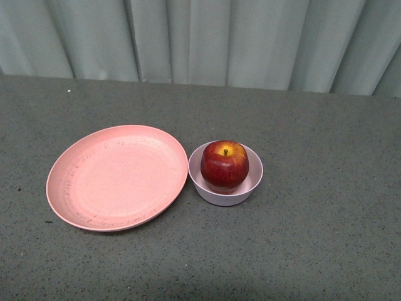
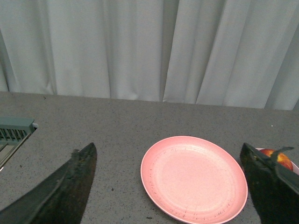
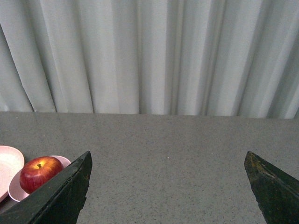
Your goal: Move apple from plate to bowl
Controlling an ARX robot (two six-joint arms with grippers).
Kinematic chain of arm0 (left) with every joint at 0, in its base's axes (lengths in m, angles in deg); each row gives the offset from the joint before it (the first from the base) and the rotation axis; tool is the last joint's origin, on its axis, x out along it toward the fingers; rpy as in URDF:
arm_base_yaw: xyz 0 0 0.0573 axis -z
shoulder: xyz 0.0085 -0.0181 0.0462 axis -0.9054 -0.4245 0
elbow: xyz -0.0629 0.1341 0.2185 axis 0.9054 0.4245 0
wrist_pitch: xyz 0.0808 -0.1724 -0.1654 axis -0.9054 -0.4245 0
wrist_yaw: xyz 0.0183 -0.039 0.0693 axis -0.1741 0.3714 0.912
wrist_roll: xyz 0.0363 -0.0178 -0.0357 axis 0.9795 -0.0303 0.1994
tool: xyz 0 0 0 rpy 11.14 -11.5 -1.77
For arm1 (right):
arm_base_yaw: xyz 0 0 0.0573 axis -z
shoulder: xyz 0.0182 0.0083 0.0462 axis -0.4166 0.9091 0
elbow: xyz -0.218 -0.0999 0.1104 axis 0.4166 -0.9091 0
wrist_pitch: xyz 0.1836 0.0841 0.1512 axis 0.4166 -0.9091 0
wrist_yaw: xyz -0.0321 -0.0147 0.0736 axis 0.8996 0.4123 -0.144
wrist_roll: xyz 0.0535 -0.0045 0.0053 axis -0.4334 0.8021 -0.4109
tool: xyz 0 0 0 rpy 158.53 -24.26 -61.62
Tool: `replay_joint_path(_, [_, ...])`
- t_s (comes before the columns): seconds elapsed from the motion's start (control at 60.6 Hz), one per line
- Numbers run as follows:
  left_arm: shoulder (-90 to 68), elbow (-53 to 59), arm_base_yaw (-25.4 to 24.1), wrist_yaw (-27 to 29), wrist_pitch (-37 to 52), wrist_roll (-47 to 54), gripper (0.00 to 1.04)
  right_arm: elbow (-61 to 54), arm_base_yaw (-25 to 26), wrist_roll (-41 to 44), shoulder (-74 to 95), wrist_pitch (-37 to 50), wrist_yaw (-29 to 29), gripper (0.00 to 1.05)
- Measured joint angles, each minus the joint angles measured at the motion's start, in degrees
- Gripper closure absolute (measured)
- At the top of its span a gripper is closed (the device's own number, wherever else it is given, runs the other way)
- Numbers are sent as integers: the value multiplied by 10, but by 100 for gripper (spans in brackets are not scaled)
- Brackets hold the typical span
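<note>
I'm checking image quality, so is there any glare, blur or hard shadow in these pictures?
Front view: even, soft light, sharp focus, small highlights on the apple, faint shadow under the bowl. Left wrist view: plate sharp, close gripper fingers dark. Right wrist view: likewise clear, fingers nearly black.

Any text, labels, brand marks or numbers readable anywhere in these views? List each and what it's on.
None: no view shows any word, number, label or sign.
The apple has no sticker showing.
The bowl is plain.
The plate bears only dark speckles, not writing.
The grey slatted object at the edge of the left wrist view shows no marking.
</note>
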Motion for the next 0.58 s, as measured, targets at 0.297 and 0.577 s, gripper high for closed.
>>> replay_joint_path(0.297, [0, 0, 0, 0, 0, 2, 7, 0, 0, 0, 0, 0, 0, 9])
replay_joint_path(0.577, [0, 0, 0, 0, 0, 2, 7, 0, 0, 0, 0, 0, 0, 9])
